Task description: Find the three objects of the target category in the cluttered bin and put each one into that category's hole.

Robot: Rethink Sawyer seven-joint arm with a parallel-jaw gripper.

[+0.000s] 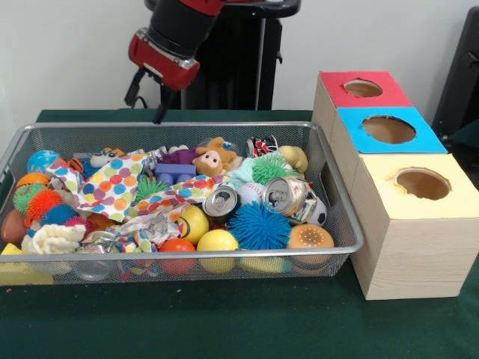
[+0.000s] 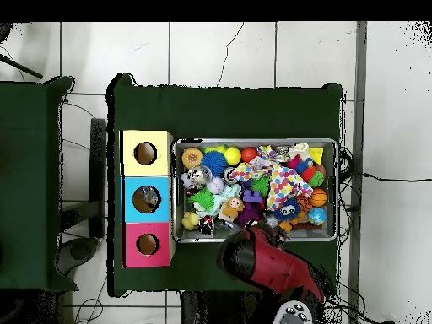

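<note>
The cluttered bin (image 1: 187,128), a silver wire mesh basket, sits on the green table and also shows in the overhead view (image 2: 253,142). It holds two crushed cans (image 1: 221,200) (image 1: 288,196), a blue spiky ball (image 1: 258,224), yellow balls (image 1: 217,241), a polka-dot cloth (image 1: 112,187), a plush toy (image 1: 217,158) and a purple brick (image 1: 176,173). Three boxes with round holes stand beside it: red (image 1: 333,88), blue (image 1: 358,140), yellow (image 1: 382,196). My gripper (image 1: 150,101) hangs open and empty above the bin's far rim, towards its left end.
In the overhead view my red arm (image 2: 261,257) covers the table edge by the bin's far rim, and the boxes (image 2: 145,198) stand in a row left of the bin. A second green table (image 2: 29,181) stands at the far left.
</note>
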